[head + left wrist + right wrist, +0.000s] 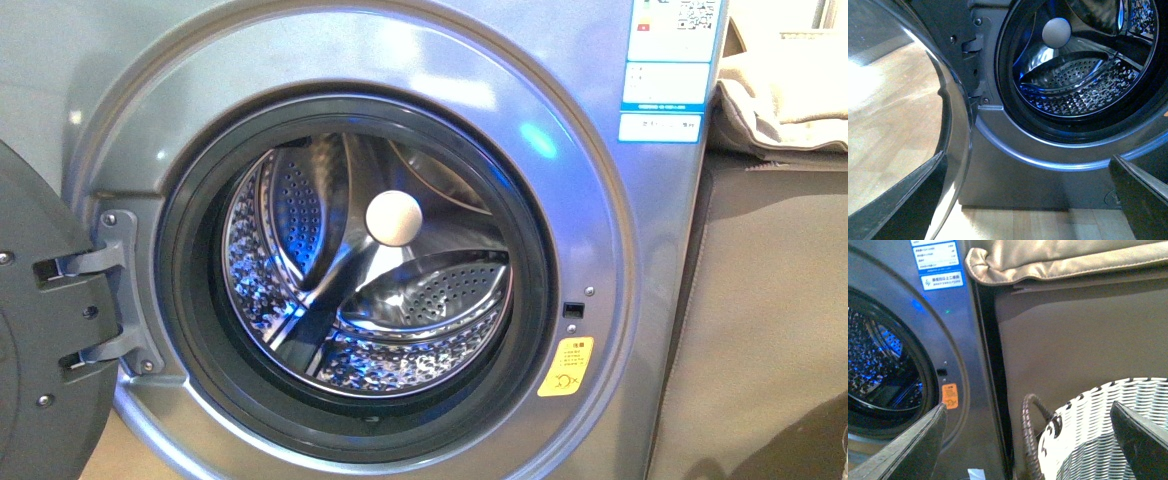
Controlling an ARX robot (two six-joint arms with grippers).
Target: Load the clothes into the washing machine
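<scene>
The washing machine (600, 230) is ready: its door (40, 330) hangs open at nine o'clock of the porthole, and the drum (400, 330) is empty. I see the clothes nowhere, so I judge nothing is loaded yet. My left pincer (1026, 159) and right pincer (1028, 406) both gape wide, empty. A woven basket (1098, 430) sits close by the right one; the garment may lie in there.

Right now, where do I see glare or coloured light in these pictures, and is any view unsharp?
Front view: blue light gleams in the drum, pale glare on the washing machine front. Left wrist view: sunlight burns out a white patch in the door glass. Right wrist view: dimmer and slightly soft.
</scene>
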